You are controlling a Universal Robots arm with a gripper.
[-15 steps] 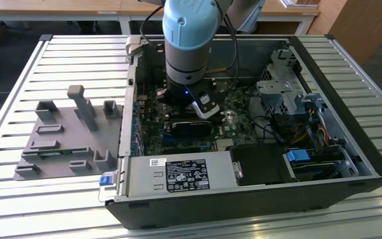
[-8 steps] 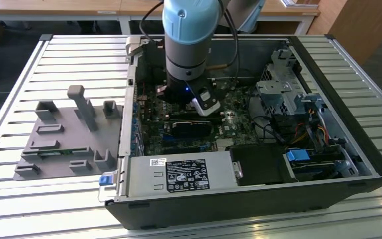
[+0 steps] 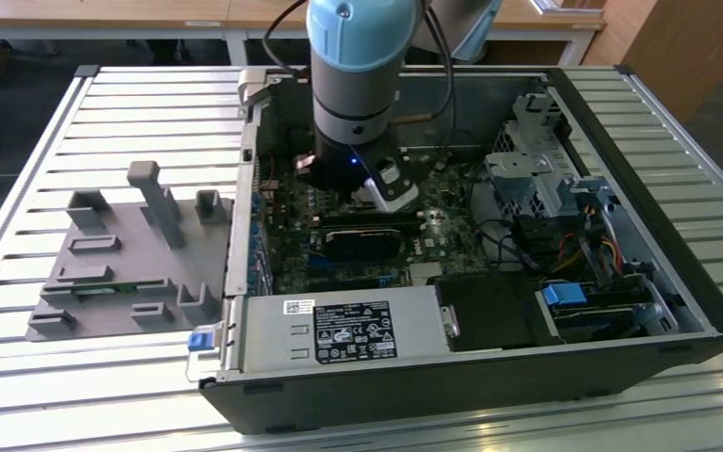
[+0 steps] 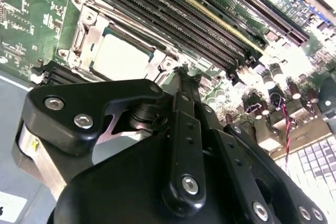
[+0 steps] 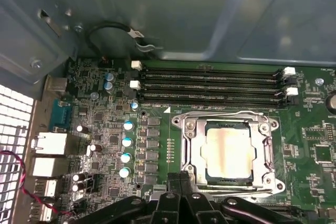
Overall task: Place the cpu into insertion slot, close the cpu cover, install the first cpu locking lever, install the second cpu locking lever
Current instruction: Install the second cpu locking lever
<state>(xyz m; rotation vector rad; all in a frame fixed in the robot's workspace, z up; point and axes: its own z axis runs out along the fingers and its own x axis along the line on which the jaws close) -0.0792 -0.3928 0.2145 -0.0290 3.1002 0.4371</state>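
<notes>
- We saw an open computer case (image 3: 663, 311) lying on a white slatted table (image 3: 35, 377), with a grey moulded fixture (image 3: 110, 273) at about nine o'clock from the case in the exterior view.
- Desks and a wooden cabinet (image 3: 676, 38) stood behind the table at twelve o'clock in that view.
- The arm (image 3: 355, 85) came straight down into the case, its wrist over the green motherboard (image 5: 105, 129).
- The gripper (image 5: 181, 190) pointed down at the board; its black fingers (image 4: 181, 108) stood pressed together, closed on nothing we could see.
- The cpu (image 5: 230, 153) sat in the insertion slot (image 5: 195, 162), its silver top showing in both wrist views.
- The cpu cover (image 5: 262, 148) lay flat around the chip, framing it.
- In the first wrist view, the fingertips were just at seven o'clock from the socket, near its rim; we could not tell whether they touched it.
- Memory slots (image 5: 210, 85) ran just beside the socket.
</notes>
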